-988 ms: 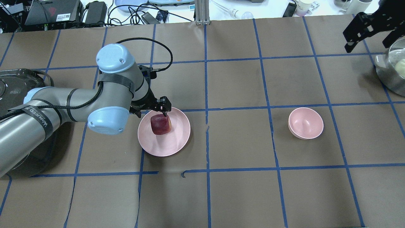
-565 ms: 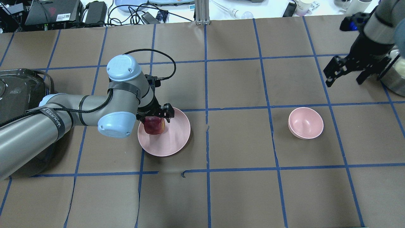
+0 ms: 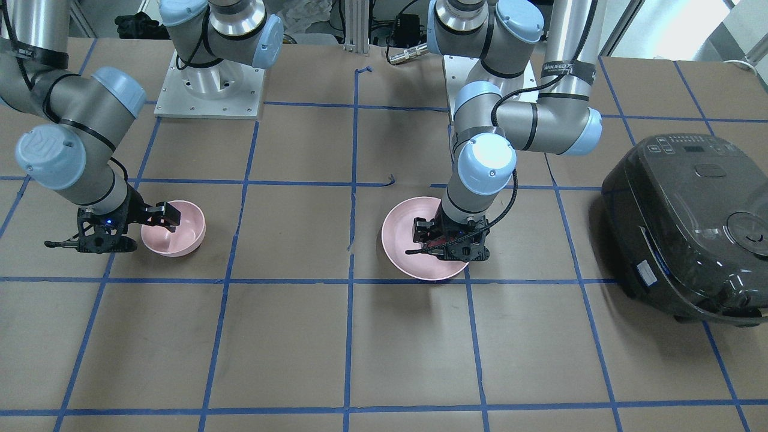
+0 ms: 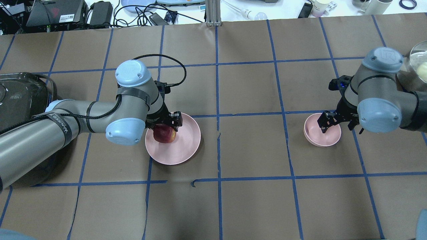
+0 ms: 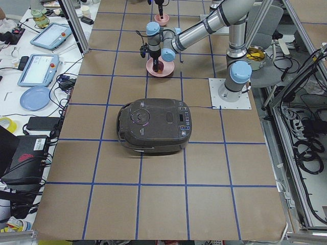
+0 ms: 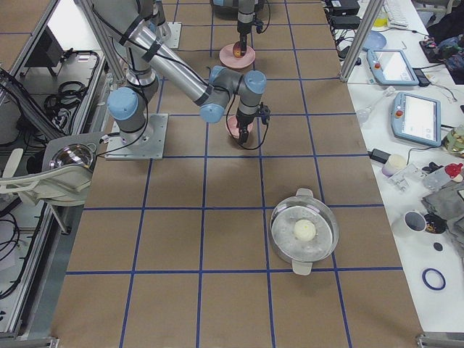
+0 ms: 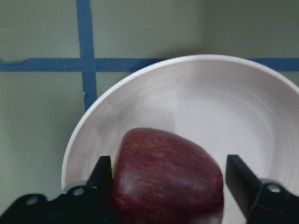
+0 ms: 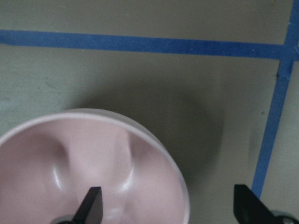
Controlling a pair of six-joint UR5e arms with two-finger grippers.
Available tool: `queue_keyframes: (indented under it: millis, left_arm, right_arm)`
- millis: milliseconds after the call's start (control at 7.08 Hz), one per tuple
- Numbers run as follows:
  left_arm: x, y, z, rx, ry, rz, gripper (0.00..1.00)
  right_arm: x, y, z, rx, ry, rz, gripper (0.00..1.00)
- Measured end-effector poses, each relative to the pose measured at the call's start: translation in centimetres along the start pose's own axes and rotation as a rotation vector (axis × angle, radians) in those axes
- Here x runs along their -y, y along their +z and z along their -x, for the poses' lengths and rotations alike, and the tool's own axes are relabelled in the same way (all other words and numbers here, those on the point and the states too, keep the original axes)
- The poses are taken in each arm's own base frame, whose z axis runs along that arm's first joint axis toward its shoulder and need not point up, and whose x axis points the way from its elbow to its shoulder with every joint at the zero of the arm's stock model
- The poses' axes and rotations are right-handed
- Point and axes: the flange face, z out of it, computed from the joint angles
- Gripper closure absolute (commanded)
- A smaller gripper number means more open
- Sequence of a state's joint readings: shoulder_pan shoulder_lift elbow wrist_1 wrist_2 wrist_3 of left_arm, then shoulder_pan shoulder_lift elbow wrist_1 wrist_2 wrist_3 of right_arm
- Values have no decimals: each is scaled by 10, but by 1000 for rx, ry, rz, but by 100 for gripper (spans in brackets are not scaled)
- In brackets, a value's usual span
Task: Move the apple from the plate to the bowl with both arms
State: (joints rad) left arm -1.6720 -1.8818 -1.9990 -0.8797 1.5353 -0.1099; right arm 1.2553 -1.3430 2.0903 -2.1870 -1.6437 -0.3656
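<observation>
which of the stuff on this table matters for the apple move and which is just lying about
Part of the job: apple, plate under it, bowl, left gripper around the apple, right gripper at the bowl's rim.
Just lying about: black rice cooker, metal pot.

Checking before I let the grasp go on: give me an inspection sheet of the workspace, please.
Surface: table covered in brown paper, blue tape grid.
Job's things: apple on plate; bowl upright, no fruit inside.
Clutter: black rice cooker; metal pot.
Grippers: left gripper open around apple; right gripper open astride bowl's rim.
Cables: black cable looped at left wrist.
Surroundings: teach pendants on side bench.
</observation>
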Motion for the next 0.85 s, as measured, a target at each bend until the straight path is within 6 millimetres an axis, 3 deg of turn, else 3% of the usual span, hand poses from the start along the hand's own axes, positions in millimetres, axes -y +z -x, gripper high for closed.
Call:
queue_keyframes:
  millis: [141, 565, 847]
  left_arm:
    - [3, -5, -1, -2, 4, -12, 89]
    - [23, -44, -10, -63, -1, -79, 89]
    - [28, -54, -18, -78, -1, -87, 89]
  right_arm:
    - [-1, 3, 0, -2, 1, -3, 100]
    - [4, -5, -3, -7, 7, -19, 100]
    - [5, -7, -4, -8, 11, -24, 100]
